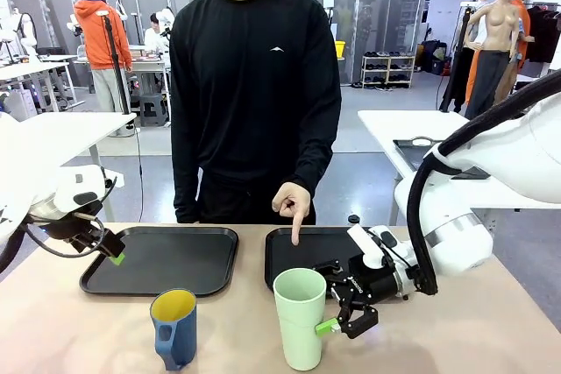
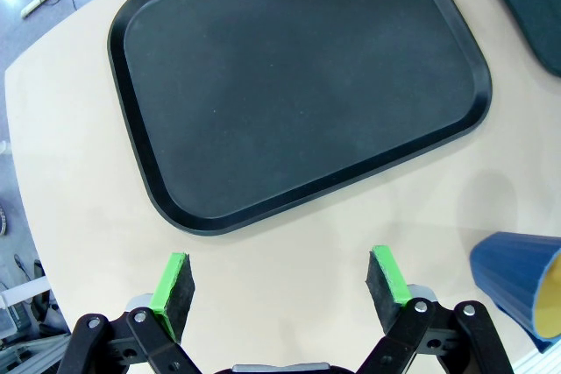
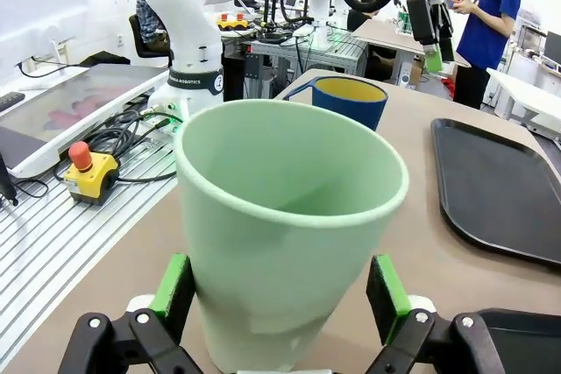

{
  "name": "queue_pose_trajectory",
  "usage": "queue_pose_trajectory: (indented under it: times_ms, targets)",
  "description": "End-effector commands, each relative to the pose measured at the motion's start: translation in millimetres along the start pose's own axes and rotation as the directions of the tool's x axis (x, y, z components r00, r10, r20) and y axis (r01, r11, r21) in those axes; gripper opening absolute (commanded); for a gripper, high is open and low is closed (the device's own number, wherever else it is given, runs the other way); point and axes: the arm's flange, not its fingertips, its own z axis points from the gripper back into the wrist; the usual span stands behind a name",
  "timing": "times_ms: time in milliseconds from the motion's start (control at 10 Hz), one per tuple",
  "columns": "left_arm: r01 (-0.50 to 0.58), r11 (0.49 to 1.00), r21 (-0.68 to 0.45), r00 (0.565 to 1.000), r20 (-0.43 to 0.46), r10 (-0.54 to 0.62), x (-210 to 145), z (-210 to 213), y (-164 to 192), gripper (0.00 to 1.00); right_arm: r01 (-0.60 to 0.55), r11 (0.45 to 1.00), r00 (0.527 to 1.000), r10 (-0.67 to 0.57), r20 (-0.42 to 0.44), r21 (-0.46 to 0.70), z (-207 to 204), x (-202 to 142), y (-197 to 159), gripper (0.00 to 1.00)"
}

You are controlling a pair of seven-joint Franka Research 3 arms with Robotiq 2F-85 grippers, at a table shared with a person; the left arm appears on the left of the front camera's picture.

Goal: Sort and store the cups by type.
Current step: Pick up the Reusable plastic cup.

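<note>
We judge the grasp in hand: right gripper (image 1: 343,327) open astride the mint tumbler (image 1: 300,317), unclamped, blue mug (image 1: 173,328) just left of it, a hand (image 1: 291,203) pointing into the tray (image 1: 285,273) behind it, left gripper (image 2: 279,262) farther left, wide and empty; next we squeeze and lift

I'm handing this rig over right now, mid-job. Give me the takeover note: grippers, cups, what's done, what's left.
Left gripper: open, holding nothing, hovering by the left tray.
Right gripper: open, one finger on each side of the green tumbler, not yet closed on it.
Person's hand: index finger pointing down at the right tray.
Cups: the tumbler and the blue mug stand upright on the table in front of the trays.
Done: neither cup is stored.
Left: grip the tumbler and set it, probably, on the right tray. The mug likely goes on the other one.
</note>
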Motion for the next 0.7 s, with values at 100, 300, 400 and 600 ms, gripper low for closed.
queue_pose_trajectory:
  times_ms: [100, 300, 400, 600]
  targets:
    - [-0.002, 1.0, -0.004, 1.0, -0.004, 0.002, -0.4, 1.0, 0.6, 1.0, -0.029, 0.999, 0.999, 0.029, 0.019, 0.028, -11.3, -24.5, 8.8, 1.0]
    - [-0.002, 1.0, -0.004, 1.0, -0.004, 0.002, -0.4, 1.0, 0.6, 1.0, -0.035, 0.998, 0.999, 0.033, 0.029, 0.049, -15.7, -23.5, 8.6, 1.0]
    - [-0.002, 1.0, -0.004, 1.0, -0.004, 0.002, -0.4, 1.0, 0.6, 1.0, -0.033, 0.997, 0.999, 0.031, 0.034, 0.063, -19.0, -23.8, 7.9, 1.0]
    - [-0.002, 1.0, -0.004, 1.0, -0.004, 0.002, -0.4, 1.0, 0.6, 1.0, -0.035, 0.996, 0.998, 0.03, 0.057, 0.084, -24.6, -26.0, 6.1, 1.0]
